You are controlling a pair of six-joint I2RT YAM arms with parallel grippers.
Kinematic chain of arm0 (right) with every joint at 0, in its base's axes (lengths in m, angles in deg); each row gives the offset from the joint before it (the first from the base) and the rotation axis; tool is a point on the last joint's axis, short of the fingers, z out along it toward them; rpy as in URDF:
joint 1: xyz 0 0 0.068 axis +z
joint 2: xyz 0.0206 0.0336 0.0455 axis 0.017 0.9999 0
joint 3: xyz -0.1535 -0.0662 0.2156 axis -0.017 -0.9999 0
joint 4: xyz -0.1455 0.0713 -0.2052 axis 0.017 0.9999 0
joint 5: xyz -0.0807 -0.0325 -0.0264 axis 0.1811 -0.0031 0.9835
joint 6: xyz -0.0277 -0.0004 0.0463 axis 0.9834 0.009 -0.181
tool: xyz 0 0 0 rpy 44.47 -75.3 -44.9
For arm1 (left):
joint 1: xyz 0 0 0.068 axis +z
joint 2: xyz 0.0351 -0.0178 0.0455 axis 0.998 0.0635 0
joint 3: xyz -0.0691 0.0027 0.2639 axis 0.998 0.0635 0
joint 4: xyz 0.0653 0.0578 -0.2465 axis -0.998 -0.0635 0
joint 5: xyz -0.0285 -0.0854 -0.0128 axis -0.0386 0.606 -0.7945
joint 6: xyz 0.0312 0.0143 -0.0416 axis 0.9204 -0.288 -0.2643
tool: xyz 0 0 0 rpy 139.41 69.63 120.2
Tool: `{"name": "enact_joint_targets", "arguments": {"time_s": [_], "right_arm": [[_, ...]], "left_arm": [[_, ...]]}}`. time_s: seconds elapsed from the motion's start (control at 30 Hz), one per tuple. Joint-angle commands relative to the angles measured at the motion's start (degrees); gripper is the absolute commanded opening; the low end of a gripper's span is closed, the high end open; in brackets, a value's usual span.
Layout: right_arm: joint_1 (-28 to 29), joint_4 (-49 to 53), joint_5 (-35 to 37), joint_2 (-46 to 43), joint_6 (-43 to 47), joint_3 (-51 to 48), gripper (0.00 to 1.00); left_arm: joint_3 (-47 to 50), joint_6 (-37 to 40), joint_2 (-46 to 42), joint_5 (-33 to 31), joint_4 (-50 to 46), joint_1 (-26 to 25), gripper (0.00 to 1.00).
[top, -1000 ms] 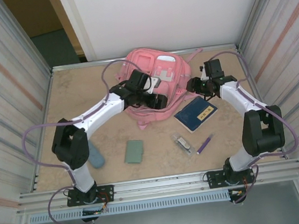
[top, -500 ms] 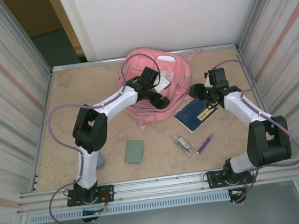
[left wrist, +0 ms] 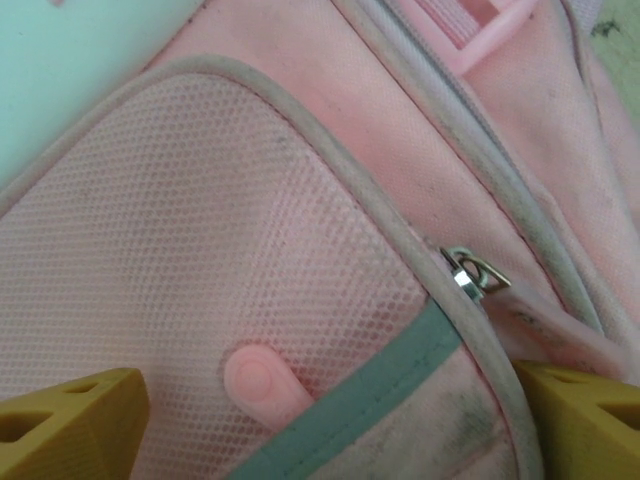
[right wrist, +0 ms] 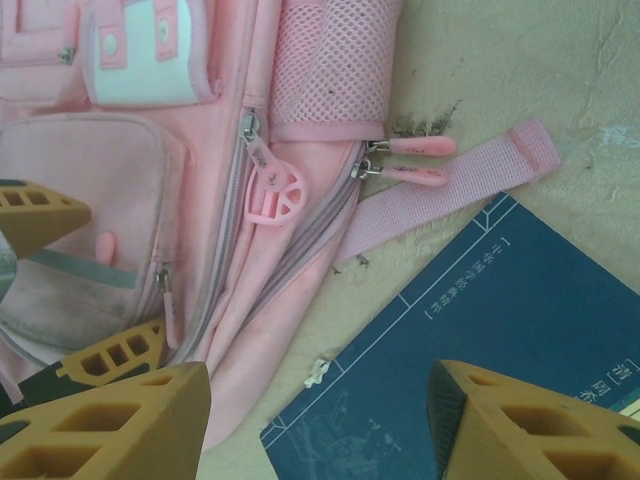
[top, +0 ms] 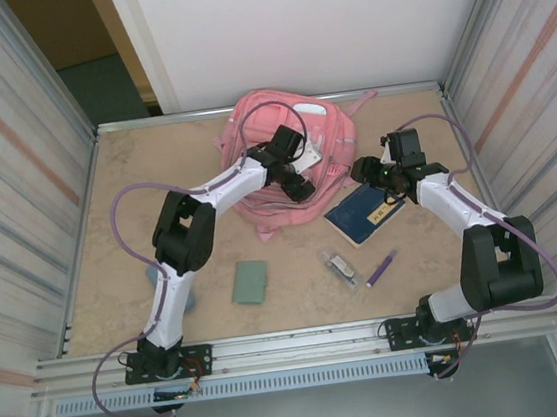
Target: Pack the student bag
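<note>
Left arm has swung further in over the student bag, at upper centre of the worktop; the right gripper is still above the book.

Left wrist view: the left gripper is spread wide and empty, straddling the front pocket's zip pull.

Right wrist view: the right gripper is partly spread and empty, above the bag's edge and the book.

Judgement: the pocket is not yet opened.

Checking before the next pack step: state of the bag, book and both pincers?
student bag: lying front up, visible zips shut
blue book: closed, flat on the table beside the bag
left pincer: open, over the bag's front pocket, holding nothing
right pincer: open, empty, above book and bag edge
</note>
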Motion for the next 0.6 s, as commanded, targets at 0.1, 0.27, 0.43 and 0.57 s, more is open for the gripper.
{"name": "enact_joint_targets", "arguments": {"time_s": [0.1,0.27,0.43,0.57], "right_arm": [[-0.2,1.3,1.5,0.4,2.4,2.2,0.59],[-0.2,-0.1,2.0,3.9,10.1,4.2,0.58],[-1.1,5.3,-4.2,12.8,20.9,12.8,0.58],[-1.1,9.6,-8.5,19.0,26.2,19.0,0.57]], "left_arm": [[2.2,7.8,-1.7,-9.4,3.4,-1.1,0.56],[3.3,13.8,-5.0,-7.4,5.6,-1.6,0.26],[3.5,15.9,-10.0,-7.6,5.4,-1.6,0.00],[6.1,20.4,-14.1,-7.6,7.5,-1.0,0.00]]}}
